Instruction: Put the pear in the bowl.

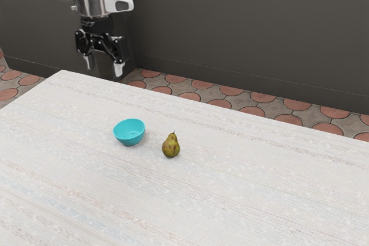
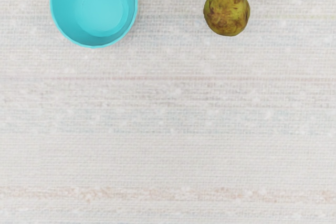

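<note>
Gripper [image 1: 104,67] wide open above table [image 1: 259,200]; pear [image 1: 170,146] near bowl [image 1: 130,132]

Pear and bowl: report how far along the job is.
Nothing looks done: the bowl is empty, and the pear stands apart from it on the table. Nothing is in hand: the pincer hangs open, away from both. Left: grasp the pear, lift it, lower it into the bowl.

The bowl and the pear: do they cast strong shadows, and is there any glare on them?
Exterior view: only faint, soft shadows by the bowl and pear, no strong glare; wrist view: the bowl's floor looks paler than part of its inner wall, and the pear has no harsh highlight.
</note>
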